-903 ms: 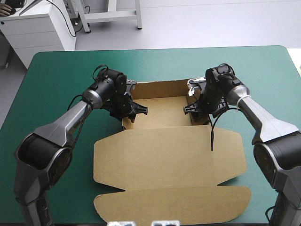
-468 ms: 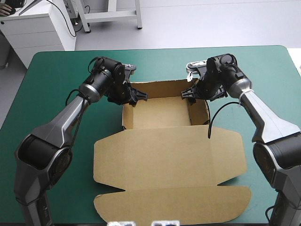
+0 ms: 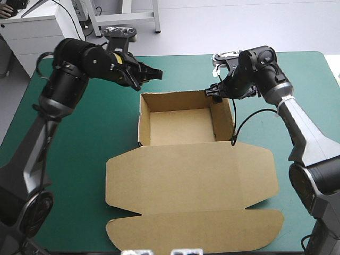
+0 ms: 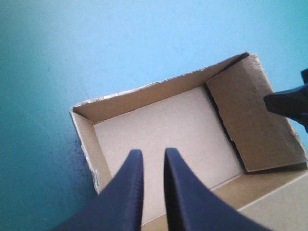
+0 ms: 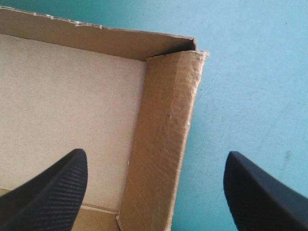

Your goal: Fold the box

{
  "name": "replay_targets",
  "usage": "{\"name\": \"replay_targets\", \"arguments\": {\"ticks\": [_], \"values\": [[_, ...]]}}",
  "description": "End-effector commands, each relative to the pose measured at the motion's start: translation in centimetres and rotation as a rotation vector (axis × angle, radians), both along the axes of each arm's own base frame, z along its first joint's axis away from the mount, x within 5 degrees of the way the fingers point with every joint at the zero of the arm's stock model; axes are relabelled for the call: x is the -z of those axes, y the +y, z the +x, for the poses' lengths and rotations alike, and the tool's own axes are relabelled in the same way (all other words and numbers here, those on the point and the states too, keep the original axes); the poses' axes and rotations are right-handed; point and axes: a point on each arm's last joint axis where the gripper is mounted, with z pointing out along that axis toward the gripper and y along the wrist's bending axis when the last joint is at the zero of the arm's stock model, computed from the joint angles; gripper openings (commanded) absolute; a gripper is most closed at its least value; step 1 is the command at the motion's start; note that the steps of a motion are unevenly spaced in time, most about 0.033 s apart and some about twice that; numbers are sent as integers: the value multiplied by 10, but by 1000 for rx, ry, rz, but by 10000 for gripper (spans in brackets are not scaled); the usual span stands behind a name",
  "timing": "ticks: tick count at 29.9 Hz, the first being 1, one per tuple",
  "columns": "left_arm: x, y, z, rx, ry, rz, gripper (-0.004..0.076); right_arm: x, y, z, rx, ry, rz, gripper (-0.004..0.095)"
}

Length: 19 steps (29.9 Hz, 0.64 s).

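Box (image 3: 180, 99) on the counter (image 3: 79, 133): an open brown tray, four walls up, bare floor, lid (image 3: 191, 178) flat toward the near edge. Left jaws, narrow, almost together and holding nothing, hover off its far left corner; right jaws gape wide astride the right wall (image 5: 161, 144).

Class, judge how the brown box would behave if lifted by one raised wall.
Probably light: the box is thin board. The flat lid would likely droop from its crease. The creased side wall may buckle when pinched.
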Motion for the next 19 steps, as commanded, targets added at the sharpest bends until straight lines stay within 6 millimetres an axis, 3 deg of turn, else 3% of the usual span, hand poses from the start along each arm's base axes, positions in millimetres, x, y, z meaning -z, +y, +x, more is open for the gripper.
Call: {"name": "replay_targets", "arguments": {"ticks": [1, 6, 11, 19], "values": [[-31, 21, -46, 31, -45, -18, -8, -40, -7, -21, 2, -88, 50, 720], [-27, 44, -87, 38, -40, 17, -8, -32, -9, -32, 3, -48, 43, 720], [-15, 75, -133, 1, -60, 88, -8, -4, -12, -39, -3, 50, 10, 720], [13, 108, -196, -4, -119, 51, -8, 33, -12, -38, -3, 108, -9, 718]]}}
